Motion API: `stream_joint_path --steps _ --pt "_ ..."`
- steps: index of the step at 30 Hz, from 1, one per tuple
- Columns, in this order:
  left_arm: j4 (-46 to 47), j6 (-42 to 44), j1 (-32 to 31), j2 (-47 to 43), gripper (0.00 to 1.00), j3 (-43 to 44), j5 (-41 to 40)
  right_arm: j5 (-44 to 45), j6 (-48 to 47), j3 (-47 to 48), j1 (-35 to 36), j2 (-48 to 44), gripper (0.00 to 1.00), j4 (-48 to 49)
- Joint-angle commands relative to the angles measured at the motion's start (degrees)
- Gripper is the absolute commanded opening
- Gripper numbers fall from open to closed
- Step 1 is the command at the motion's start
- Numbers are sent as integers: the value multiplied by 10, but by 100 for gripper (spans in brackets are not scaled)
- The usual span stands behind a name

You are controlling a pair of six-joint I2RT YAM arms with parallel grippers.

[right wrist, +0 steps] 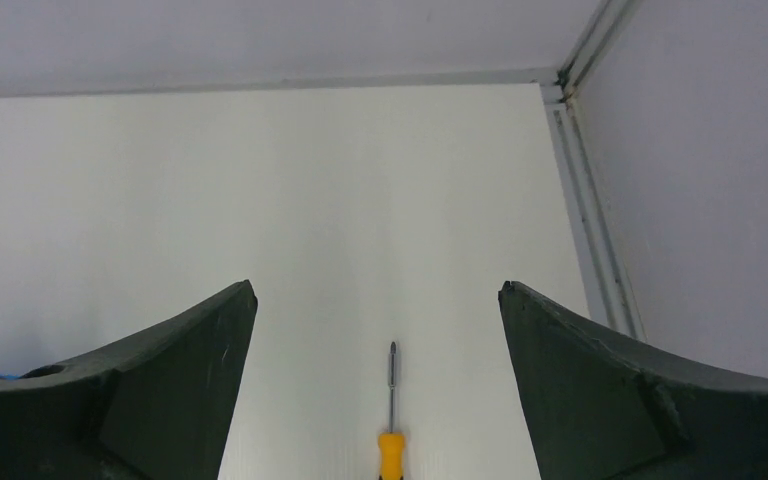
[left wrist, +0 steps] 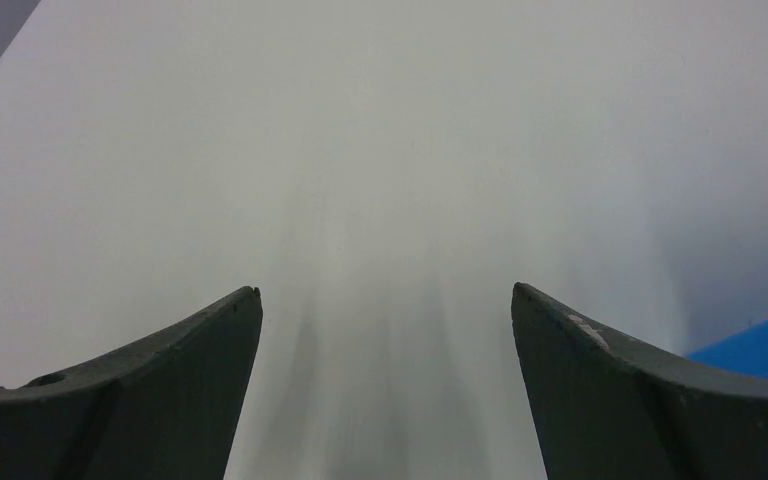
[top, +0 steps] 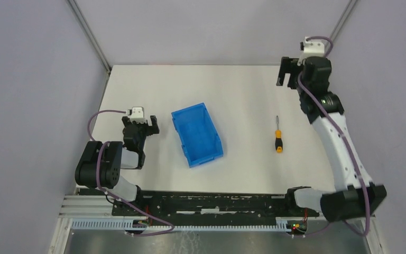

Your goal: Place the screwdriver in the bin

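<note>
White table (top: 232, 90) carries everything; on it the blue bin (top: 196, 135) sits open and bare inside, near the middle, with my left claw (left wrist: 385, 290) hanging near its left side, fingers spread on nothing; my right claw (right wrist: 377, 292) is raised over the far right corner, fingers spread as wide as they go, pinching nothing; the screwdriver (top: 278, 135) lies flat on the table, well apart from the bin on its right, tip pointing away from my bases, orange handle toward them; from my right wrist it shows low between my fingers, so I judge the reach not yet begun. Trouble I foresee: the tool is slim and lies flush, so coming down too shallow I close on air, too deep I scrape the table; a push from one finger alone could roll it aside; gripped by the thin shaft it may swivel and slip out; let go over the bin's sloped lip, it could skid back out.
</note>
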Motion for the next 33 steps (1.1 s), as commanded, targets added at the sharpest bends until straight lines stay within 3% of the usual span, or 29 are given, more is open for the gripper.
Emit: stream_joint_path --steps 1,4,12,13,16,18,25,28,33 --pt "15 -12 3 -9 100 2 4 -54 -20 53 -10 178 98 -195" --pt "15 -12 3 -8 100 2 4 -48 -11 -18 -14 217 94 -147" --pt "15 -12 3 -9 100 2 4 -63 3 -171 -21 310 67 -39" --pt "15 -12 3 -9 100 2 4 -62 3 -178 -21 318 61 -36" --pt "14 -12 3 -9 100 2 3 -61 -3 -176 -22 319 20 -51" --pt "15 -12 3 -9 100 2 3 -59 -8 -145 -21 295 0 -88" --pt "14 -12 3 -8 100 2 4 -54 -46 117 -21 236 0 -360" --pt "14 -12 3 -9 100 2 4 -10 -14 178 -21 204 0 -380" --pt "14 -12 3 -9 100 2 3 -39 40 212 20 171 0 -345"
